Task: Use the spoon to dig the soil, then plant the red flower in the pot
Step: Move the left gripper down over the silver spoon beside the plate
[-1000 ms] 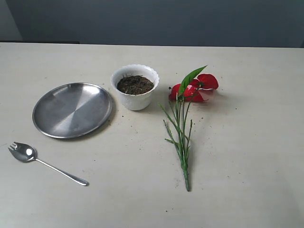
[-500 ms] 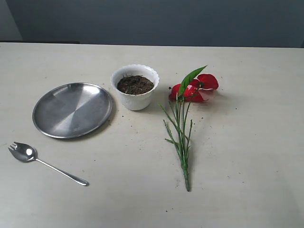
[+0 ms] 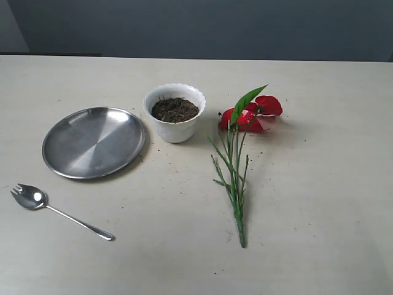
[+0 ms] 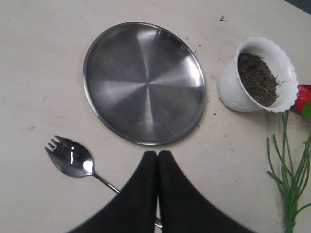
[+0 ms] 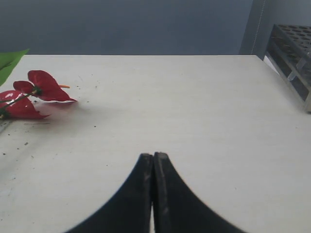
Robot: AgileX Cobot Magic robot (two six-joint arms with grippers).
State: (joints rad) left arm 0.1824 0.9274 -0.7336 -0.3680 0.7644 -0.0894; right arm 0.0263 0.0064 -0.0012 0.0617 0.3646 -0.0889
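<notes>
The white scalloped pot [image 3: 175, 114] stands mid-table, filled with dark soil [image 3: 174, 109]. To its right the red flower [image 3: 247, 115] lies flat, its green stems running toward the front. The silver spoon [image 3: 35, 200] lies at the front left, tines pointing left. Neither gripper shows in the exterior view. In the left wrist view my left gripper [image 4: 158, 153] is shut with nothing in it, hovering above the spoon [image 4: 72, 156] handle, with the pot [image 4: 256, 75] off to one side. My right gripper [image 5: 153, 155] is shut and empty over bare table, the red flower [image 5: 30, 95] some way off.
A round steel plate [image 3: 93, 141] lies left of the pot, between it and the spoon. Soil crumbs dot the table round the pot. A dark rack [image 5: 293, 50] stands at the table's edge in the right wrist view.
</notes>
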